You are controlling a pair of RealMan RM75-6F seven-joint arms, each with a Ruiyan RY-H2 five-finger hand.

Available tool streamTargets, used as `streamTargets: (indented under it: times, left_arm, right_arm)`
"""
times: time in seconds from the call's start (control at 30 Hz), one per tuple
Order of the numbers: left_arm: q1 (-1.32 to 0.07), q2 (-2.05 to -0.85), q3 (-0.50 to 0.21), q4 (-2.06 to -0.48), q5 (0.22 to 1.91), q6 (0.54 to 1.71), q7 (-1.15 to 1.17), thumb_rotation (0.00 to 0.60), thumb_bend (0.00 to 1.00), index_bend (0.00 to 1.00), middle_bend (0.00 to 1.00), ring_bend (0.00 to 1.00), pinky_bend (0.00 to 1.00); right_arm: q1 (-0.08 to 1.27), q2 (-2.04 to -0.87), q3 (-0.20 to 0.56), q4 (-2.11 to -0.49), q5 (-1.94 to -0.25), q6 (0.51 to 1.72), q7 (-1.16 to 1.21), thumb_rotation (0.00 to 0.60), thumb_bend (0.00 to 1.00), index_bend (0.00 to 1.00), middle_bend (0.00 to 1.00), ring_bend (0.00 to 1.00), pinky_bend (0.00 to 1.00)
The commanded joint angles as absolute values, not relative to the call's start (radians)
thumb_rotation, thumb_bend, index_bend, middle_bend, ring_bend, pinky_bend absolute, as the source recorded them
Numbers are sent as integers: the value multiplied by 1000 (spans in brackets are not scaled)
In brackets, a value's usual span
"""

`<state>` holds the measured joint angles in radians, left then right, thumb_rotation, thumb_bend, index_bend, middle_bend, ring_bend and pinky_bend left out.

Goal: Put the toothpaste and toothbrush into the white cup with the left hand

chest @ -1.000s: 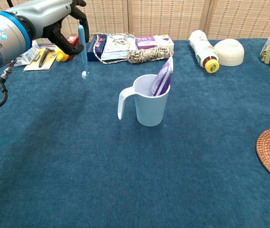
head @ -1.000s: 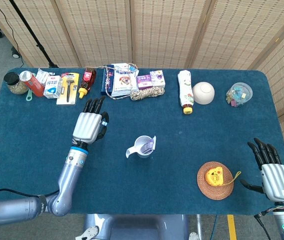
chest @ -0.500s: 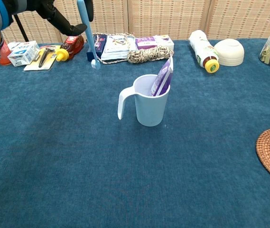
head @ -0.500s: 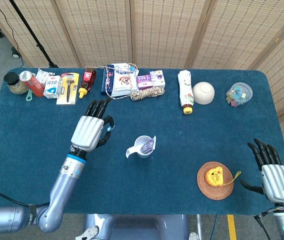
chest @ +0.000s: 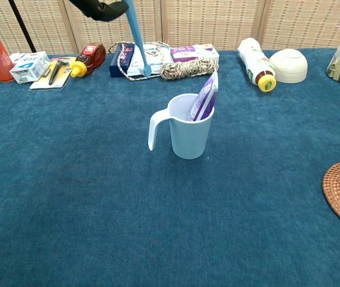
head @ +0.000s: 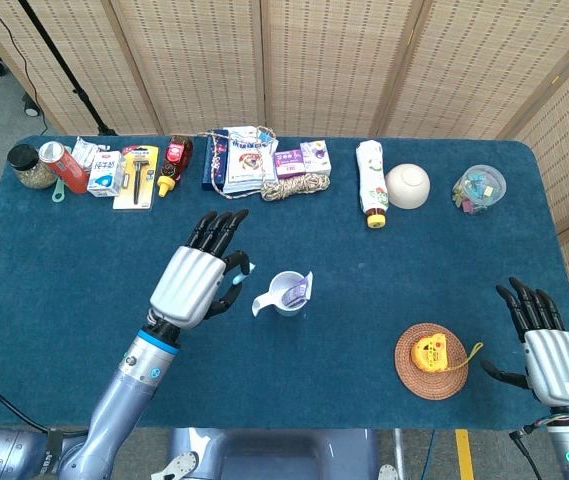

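Note:
The white cup (chest: 186, 127) stands mid-table with its handle to the left, and the purple toothpaste tube (chest: 204, 97) leans inside it. In the head view the cup (head: 288, 293) lies just right of my left hand (head: 199, 282). That raised hand grips the light blue toothbrush (chest: 137, 42), which hangs down, brush end lowest, above and left of the cup. Only its fingers (chest: 101, 8) show at the top edge of the chest view. My right hand (head: 547, 345) hovers open above the table's front right, holding nothing.
Along the back edge lie a jar, a can, small boxes (head: 105, 175), a razor pack, a red bottle (head: 174, 158), packets, a rope coil (head: 299, 186), a white bottle (head: 370, 182), a bowl (head: 407, 186) and a clip tub (head: 478, 189). A woven coaster with a yellow tape measure (head: 430, 355) sits front right.
My left hand has risen and moved right toward the cup, carrying the toothbrush with it. The brush now hangs nearer the cup. The right hand has not moved.

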<state>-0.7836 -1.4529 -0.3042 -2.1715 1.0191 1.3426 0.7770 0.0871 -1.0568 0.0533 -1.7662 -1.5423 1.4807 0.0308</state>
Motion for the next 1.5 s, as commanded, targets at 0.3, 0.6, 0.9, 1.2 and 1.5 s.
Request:
streamTargets:
  times: [0.3, 0.6, 0.9, 1.2, 1.5]
  left_arm:
    - [-829, -1541, -294, -2126, 985, 1317, 756, 600, 386, 535, 0, 0, 0]
    - [-846, -1571, -302, -2061, 944, 1299, 714, 600, 386, 535, 0, 0, 0]
    - [-865, -1616, -302, -1970, 936, 1263, 648, 600, 386, 536, 0, 0, 0]
    - [-880, -1650, -299, -1902, 901, 1238, 624, 600, 386, 516, 0, 0, 0]
    - [-867, -1635, -286, -1920, 932, 1255, 609, 600, 373, 27, 0, 0, 0]
  right_arm:
    - [88, -1051, 58, -1759, -1534, 1479, 50, 600, 0, 0, 0, 0, 0]
    - [89, -1050, 59, -1757, -1533, 1476, 53, 600, 0, 0, 0, 0, 0]
    - [90, -1053, 61, -1754, -1528, 1475, 49, 600, 0, 0, 0, 0, 0]
    - [92, -1052, 63, -1753, -1523, 1470, 50, 600, 0, 0, 0, 0, 0]
    - [92, -1052, 63, -1753, -1523, 1471, 48, 600, 0, 0, 0, 0, 0]
